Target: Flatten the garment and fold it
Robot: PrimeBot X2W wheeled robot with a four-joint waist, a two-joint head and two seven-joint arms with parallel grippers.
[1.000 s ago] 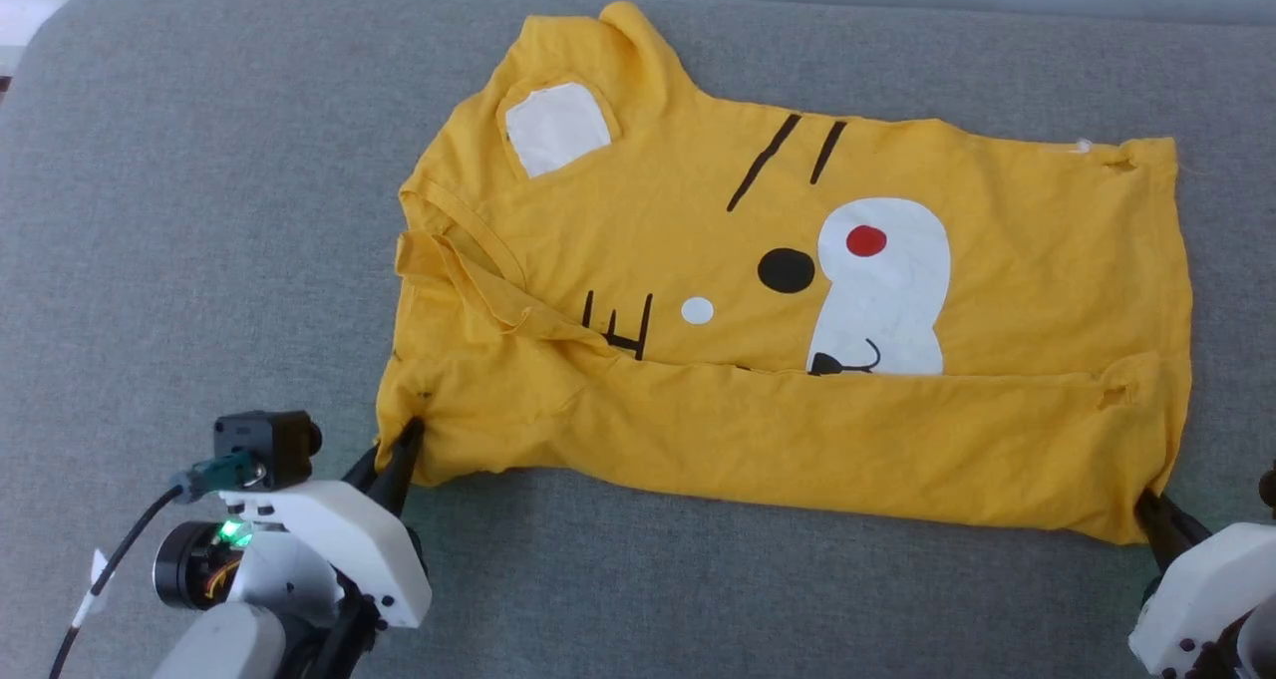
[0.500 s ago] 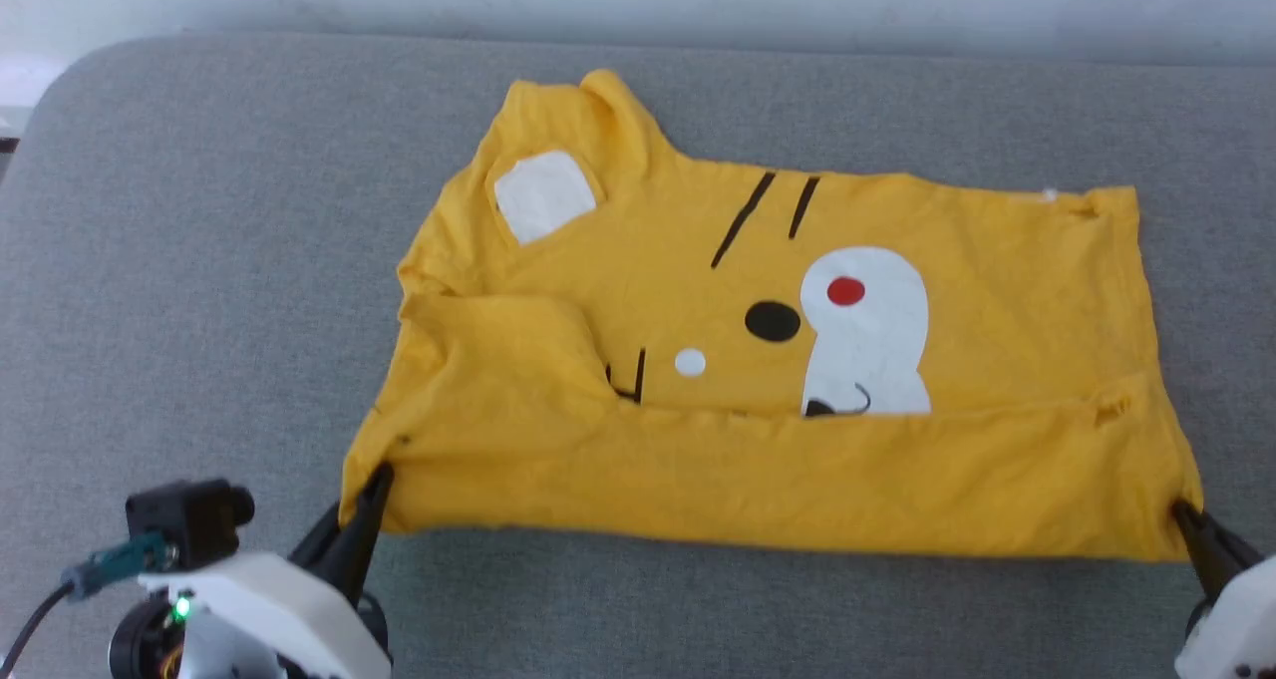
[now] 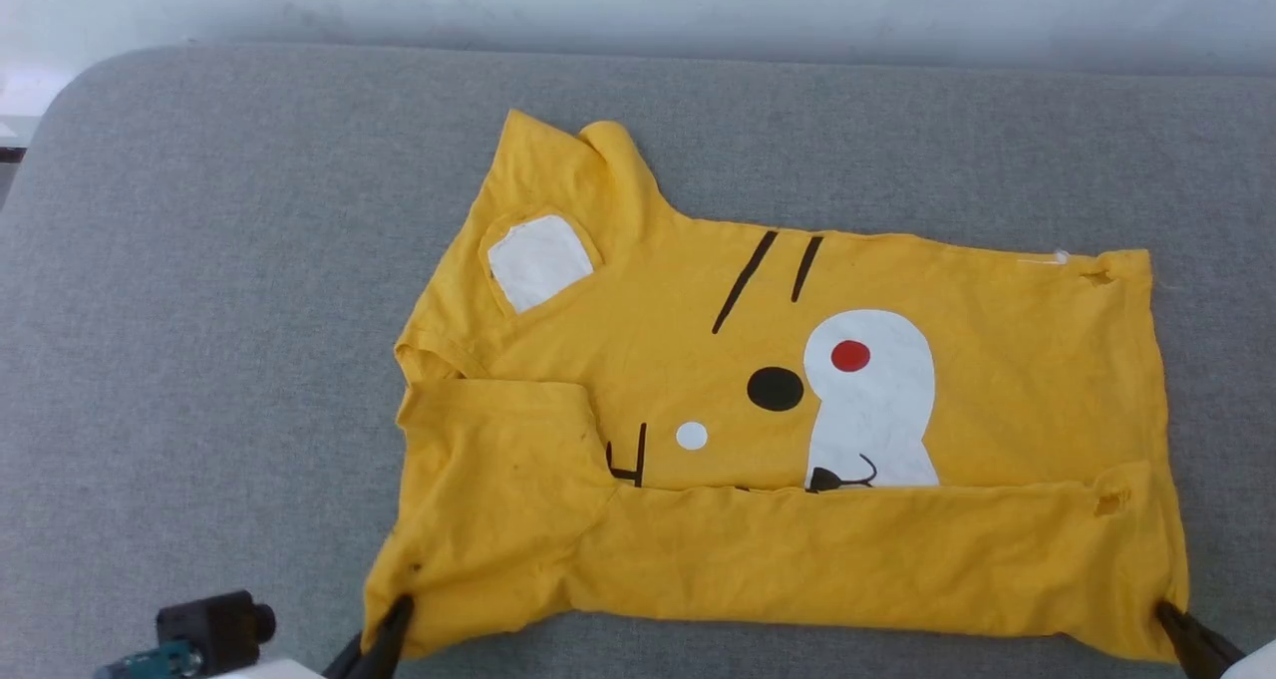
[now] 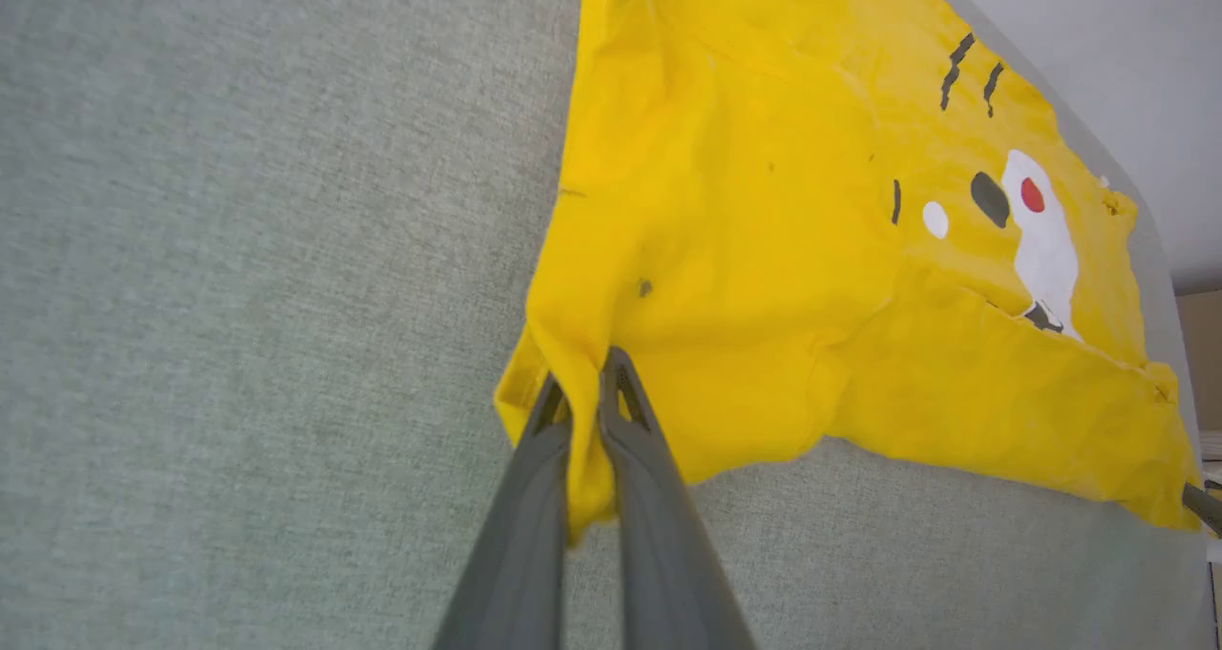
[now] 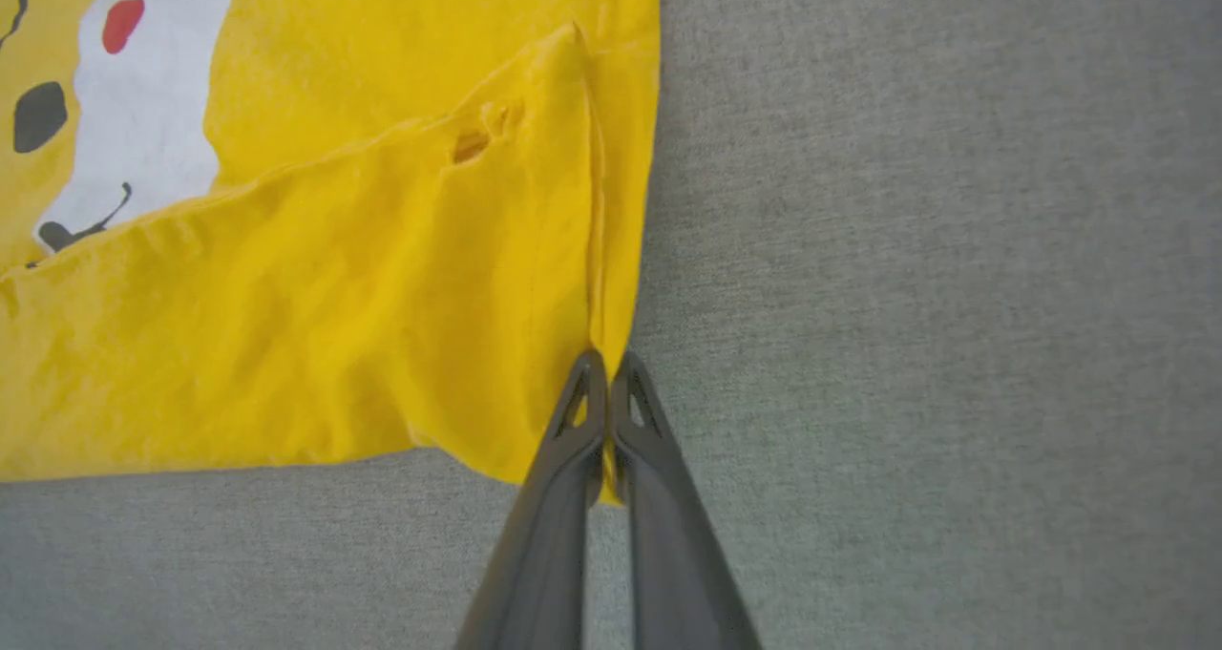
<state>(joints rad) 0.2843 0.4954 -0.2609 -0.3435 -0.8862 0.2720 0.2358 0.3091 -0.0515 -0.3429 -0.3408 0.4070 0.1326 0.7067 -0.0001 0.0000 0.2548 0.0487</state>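
Note:
The yellow T-shirt (image 3: 778,440) lies across the grey cushion, its cartoon face print up, with the near strip folded over to show the plain reverse. My left gripper (image 3: 399,609) is shut on the shirt's near left corner; in the left wrist view the cloth (image 4: 716,278) is pinched between the left gripper's (image 4: 587,368) fingers. At the near right corner, my right gripper (image 3: 1164,614) is shut on the fabric; the right wrist view shows the right gripper (image 5: 603,362) clamping the shirt's (image 5: 315,297) edge.
The grey upholstered surface (image 3: 219,310) spreads wide to the left, behind and to the right of the shirt. A pale wall (image 3: 638,1) runs along its far edge. The left wrist's camera block (image 3: 214,624) shows at the bottom left.
The head camera has tilted, so the whole picture has slid downward. The left sleeve part, bunched a second ago, now lies folded flat over the collar.

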